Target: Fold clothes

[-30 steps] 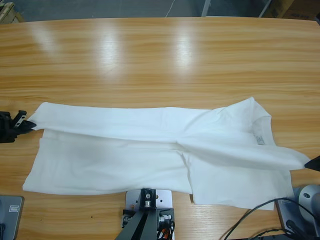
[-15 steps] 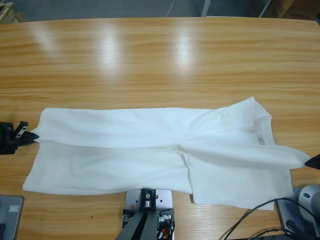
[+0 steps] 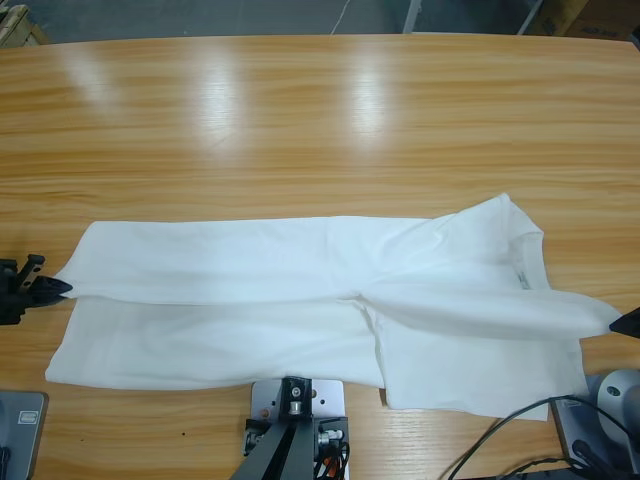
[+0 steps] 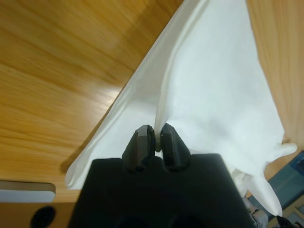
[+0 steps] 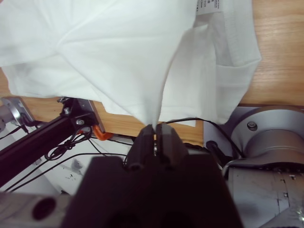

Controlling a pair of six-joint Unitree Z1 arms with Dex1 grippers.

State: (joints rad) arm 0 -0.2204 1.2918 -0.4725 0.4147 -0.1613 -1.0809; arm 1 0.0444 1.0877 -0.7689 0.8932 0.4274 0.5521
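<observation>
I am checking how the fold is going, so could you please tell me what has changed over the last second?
The left gripper, shut on the T-shirt's hem corner, has carried it toward the near edge of the table, drawing the folded layer further over the shirt. The right gripper, pinching the fabric at the sleeve end, barely moved. Both grips held; the collar and neck label stayed put.

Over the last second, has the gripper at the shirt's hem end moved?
Yes. The left gripper, shut on the T-shirt, has slid toward the table's near edge, dragging the pinched fold along.
</observation>
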